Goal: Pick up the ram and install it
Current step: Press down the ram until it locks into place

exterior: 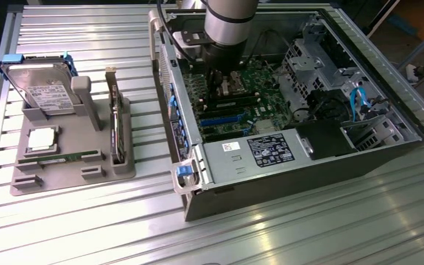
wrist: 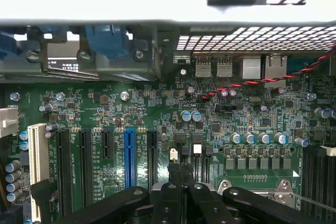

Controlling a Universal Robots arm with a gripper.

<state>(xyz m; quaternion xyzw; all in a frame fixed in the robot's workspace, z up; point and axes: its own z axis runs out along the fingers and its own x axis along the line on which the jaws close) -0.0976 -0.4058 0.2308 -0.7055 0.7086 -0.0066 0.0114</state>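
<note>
A ram, a narrow green stick, lies flat in a slot at the front of the grey tray, on the exterior view's left. My gripper is far from it, down inside the open computer case above the green motherboard. In the wrist view the two black fingertips of the gripper are pressed together, and nothing shows between them. They hover over the motherboard close to the blue slot and the black slots beside it.
The tray also carries a hard drive standing upright, a square silver chip and a dark card on edge. Case walls, a drive cage and blue cables ring the motherboard. Ribbed metal table lies all around.
</note>
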